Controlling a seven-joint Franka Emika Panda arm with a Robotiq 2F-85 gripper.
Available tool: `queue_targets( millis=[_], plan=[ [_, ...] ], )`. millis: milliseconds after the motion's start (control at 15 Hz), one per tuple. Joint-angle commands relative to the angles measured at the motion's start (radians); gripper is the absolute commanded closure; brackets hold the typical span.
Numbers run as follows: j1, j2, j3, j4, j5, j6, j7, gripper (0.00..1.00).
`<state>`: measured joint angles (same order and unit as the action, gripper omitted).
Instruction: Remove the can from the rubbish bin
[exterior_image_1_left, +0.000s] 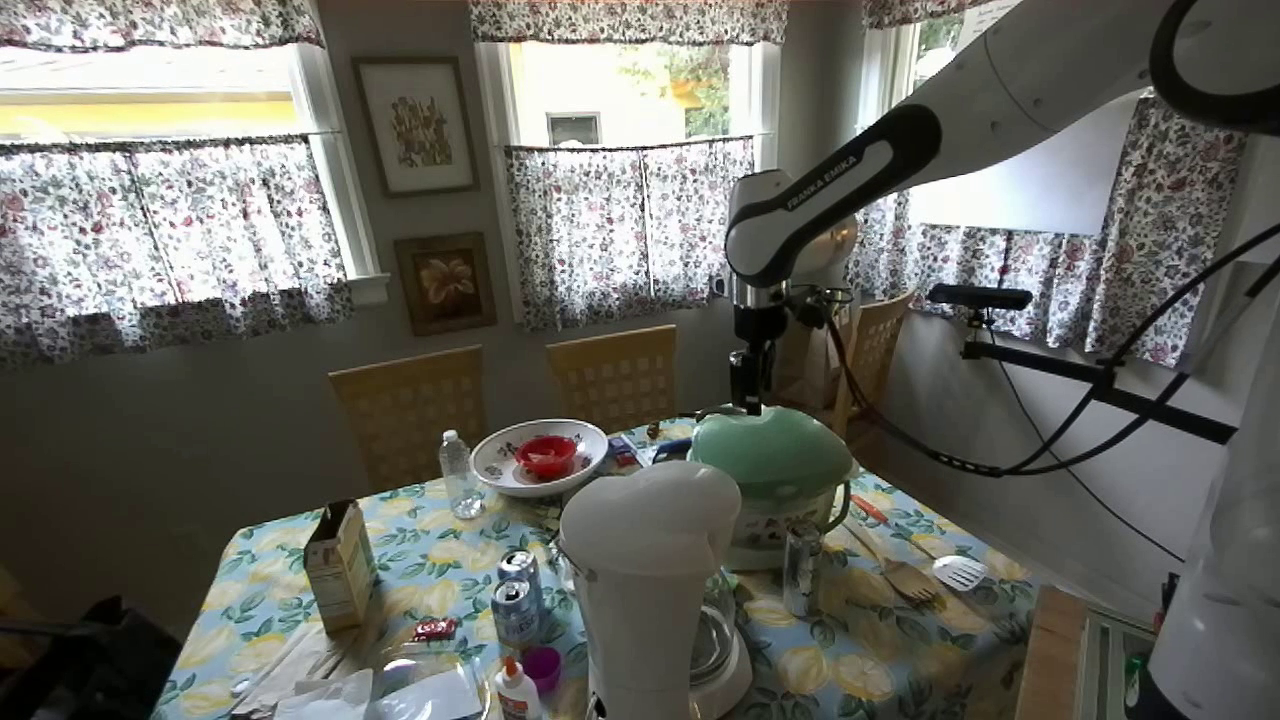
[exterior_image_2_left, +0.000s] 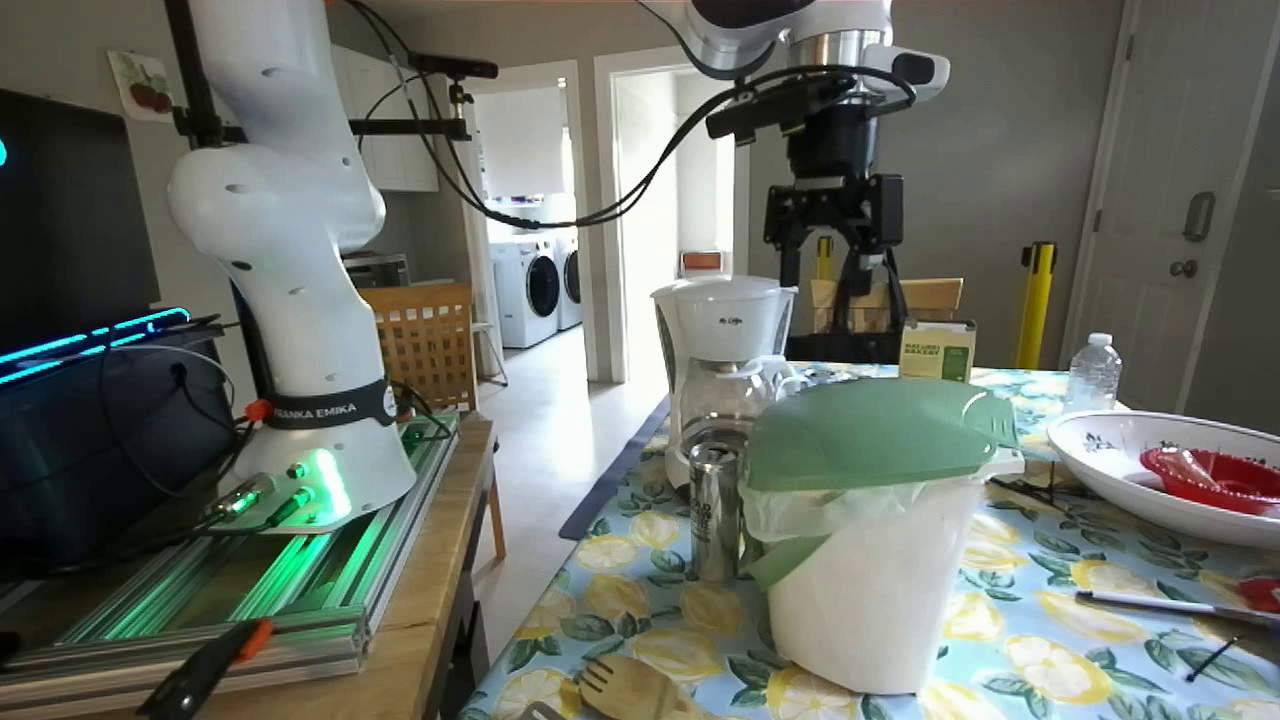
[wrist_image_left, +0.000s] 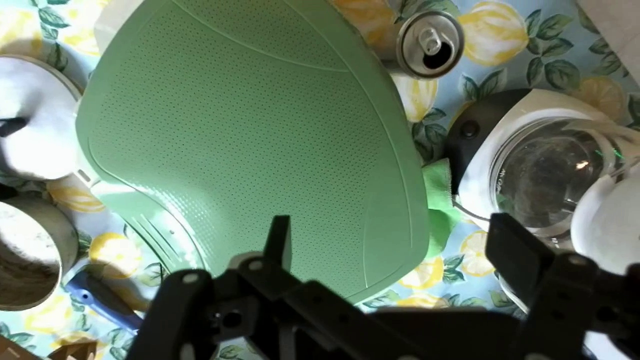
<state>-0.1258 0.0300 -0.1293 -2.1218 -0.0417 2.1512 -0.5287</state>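
Jaws of the gripper (wrist_image_left: 392, 232) are spread wide apart; through the gap, in the wrist view, the edge of the green lid (wrist_image_left: 260, 130) and the lemon-patterned table (wrist_image_left: 474, 252) are seen. In an exterior view a fingertip (exterior_image_1_left: 752, 402) is lined up with the lid, so contact cannot be judged there; in an exterior view the fingers (exterior_image_2_left: 790, 262) are shown above the lid and clear of it.

By that lid the rubbish bin (exterior_image_2_left: 870, 600) is covered, its cream body largely hidden in the wrist view, while a pale liner (exterior_image_2_left: 850, 512) is exposed beneath the lid in an exterior view. Just beside the bin, on the table, a silver can (wrist_image_left: 431, 30) is stood upright; its tab and opened mouth are made out only in the wrist view.

Near the can a white coffee maker (exterior_image_2_left: 730, 320) is placed. By the table's corner nearest the arm's base (exterior_image_2_left: 365, 455), a wooden fork (exterior_image_1_left: 905, 580) and a white slotted turner (exterior_image_1_left: 960, 572) are laid. Along the edge faced by the chairs (exterior_image_1_left: 615, 375), a red dish (exterior_image_1_left: 545, 457) is held in a patterned white bowl (exterior_image_1_left: 495, 470), with a clear bottle (exterior_image_1_left: 460, 480) stood next to it. Toward that edge's corner away from the bin, a carton (exterior_image_1_left: 335, 580) is set.
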Motion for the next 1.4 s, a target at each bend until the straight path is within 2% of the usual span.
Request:
queue_targets(
  millis=[0, 267, 533, 867, 1133, 1200, 1333],
  plan=[
    [0.005, -0.065, 0.008, -0.065, -0.035, 0.038, 0.097, 0.00],
    [0.013, -0.135, 0.015, -0.149, 0.002, 0.149, 0.285, 0.00],
    [0.015, -0.207, 0.033, -0.240, -0.019, 0.267, 0.507, 0.00],
    [-0.023, -0.297, 0.067, -0.340, -0.095, 0.347, 0.818, 0.00],
    [-0.103, -0.354, 0.116, -0.390, -0.236, 0.394, 1.071, 0.00],
    [-0.064, -0.298, 0.089, -0.339, -0.159, 0.368, 0.946, 0.00],
    [-0.092, -0.321, 0.106, -0.357, -0.193, 0.370, 1.012, 0.00]
  ],
)
